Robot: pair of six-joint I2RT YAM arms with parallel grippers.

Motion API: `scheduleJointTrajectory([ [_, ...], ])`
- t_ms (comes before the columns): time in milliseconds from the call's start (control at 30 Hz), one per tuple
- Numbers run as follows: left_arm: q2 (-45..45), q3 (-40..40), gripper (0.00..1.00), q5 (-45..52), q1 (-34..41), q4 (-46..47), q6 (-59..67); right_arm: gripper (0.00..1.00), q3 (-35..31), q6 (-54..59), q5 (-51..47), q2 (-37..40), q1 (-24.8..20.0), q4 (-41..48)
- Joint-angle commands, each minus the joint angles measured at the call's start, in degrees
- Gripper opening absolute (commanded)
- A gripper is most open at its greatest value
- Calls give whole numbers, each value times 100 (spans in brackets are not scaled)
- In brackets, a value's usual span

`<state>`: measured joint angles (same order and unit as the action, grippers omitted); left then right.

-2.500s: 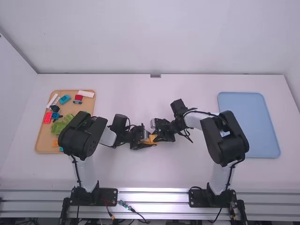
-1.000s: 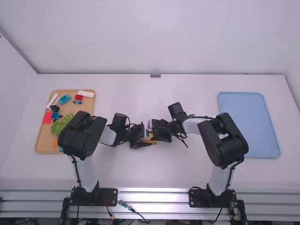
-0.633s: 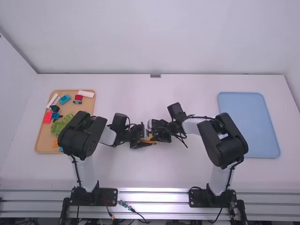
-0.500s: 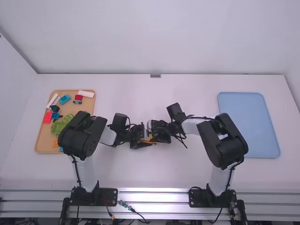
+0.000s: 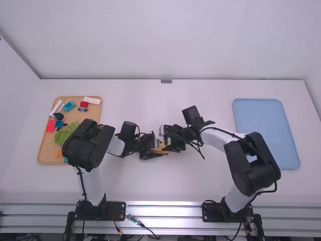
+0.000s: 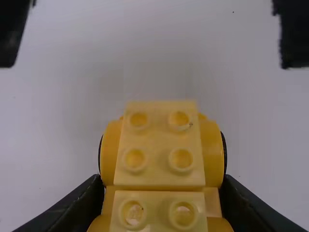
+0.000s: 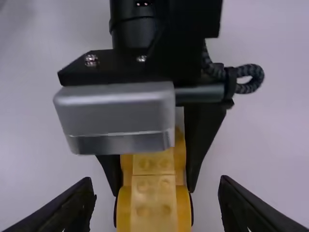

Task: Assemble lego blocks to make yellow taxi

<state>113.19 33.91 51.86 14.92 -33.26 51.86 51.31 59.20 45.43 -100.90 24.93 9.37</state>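
Yellow studded block car (image 6: 161,145), mid-length of white surface (image 5: 165,186): sides gripped in my left jaws; long axis runs toward my right jaws, parted wide, clear of both flanks.

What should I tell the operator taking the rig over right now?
Left gripper: closed on the yellow car body, mid-table.
Right gripper: open, fingers astride the same body, not touching it.
Blocks: loose ones, such as turquoise, red and green, lie on the tan tray.
Done: studded yellow blocks sit in line along the body.
Left: probably pressing or adding parts; the blue tray may be for the finished taxi.
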Motion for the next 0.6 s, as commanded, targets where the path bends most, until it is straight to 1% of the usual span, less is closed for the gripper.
scheduleJointTrajectory([
  [0, 35, 24, 49, -31, 20, 39, 49, 42, -35, 22, 212, 114, -109, 87],
  [33, 35, 24, 49, -31, 20, 39, 49, 40, -35, 24, 238, 107, -120, 111],
  [100, 35, 28, 48, -31, 20, 44, 44, 0, -46, 20, 299, 105, -168, 173],
  [267, 35, 33, 49, -28, 20, 44, 47, 0, -214, 17, 466, 97, -118, -35],
  [333, 35, 31, 49, -28, 22, 42, 44, 0, -358, -17, 444, 94, -138, -280],
  [433, 35, 31, 49, -28, 57, 39, 47, 0, -581, -431, 396, 94, -138, -769],
  [567, 35, 31, 49, -26, 31, 39, 47, 0, -778, -461, 380, 94, -136, -1064],
])
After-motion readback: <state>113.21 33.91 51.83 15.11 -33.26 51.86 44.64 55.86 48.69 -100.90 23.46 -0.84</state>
